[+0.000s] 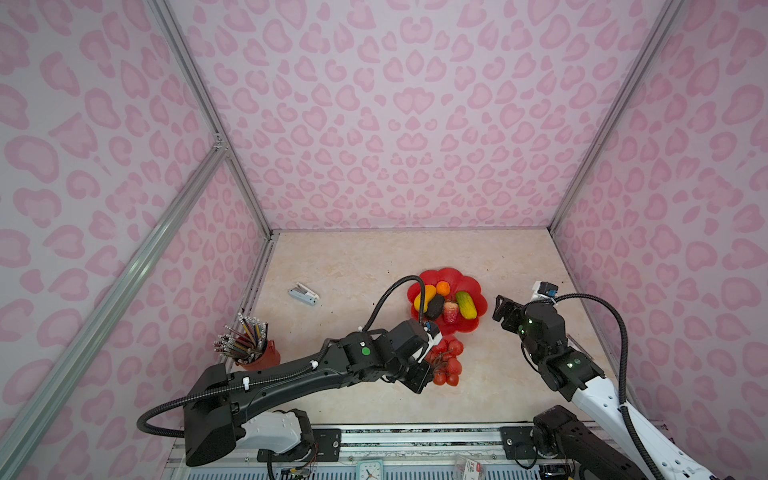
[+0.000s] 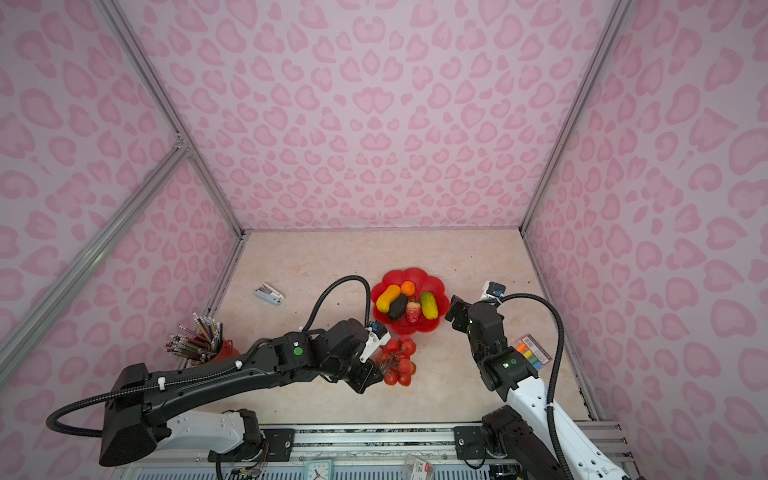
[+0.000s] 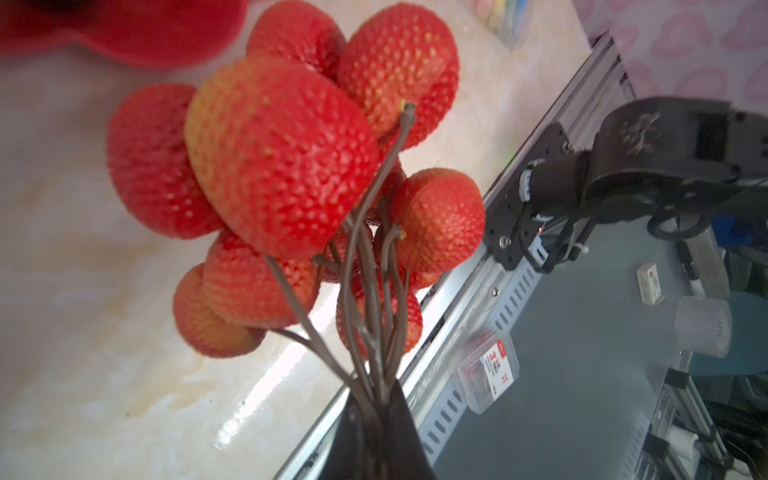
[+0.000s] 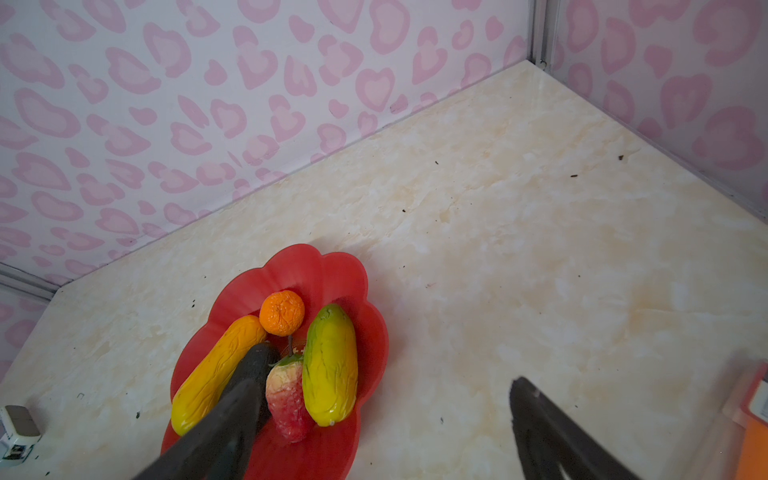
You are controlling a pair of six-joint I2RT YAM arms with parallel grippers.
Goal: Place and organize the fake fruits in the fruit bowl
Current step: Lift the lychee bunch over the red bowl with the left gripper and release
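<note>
Left gripper (image 3: pixel 376 402) clamped on stems of berry bunch (image 1: pixel 448 360), lower centre in both top views, just below fruit bowl (image 1: pixel 471 284). Right gripper (image 1: pixel 502 309) jaws apart, empty, right of fruit bowl.

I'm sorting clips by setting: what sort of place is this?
Probably a robot data-collection booth, not a home: left arm and right arm mounted on a metal rail, pink-patterned wall panels in an aluminium frame, and fake fruits in a fruit bowl.
</note>
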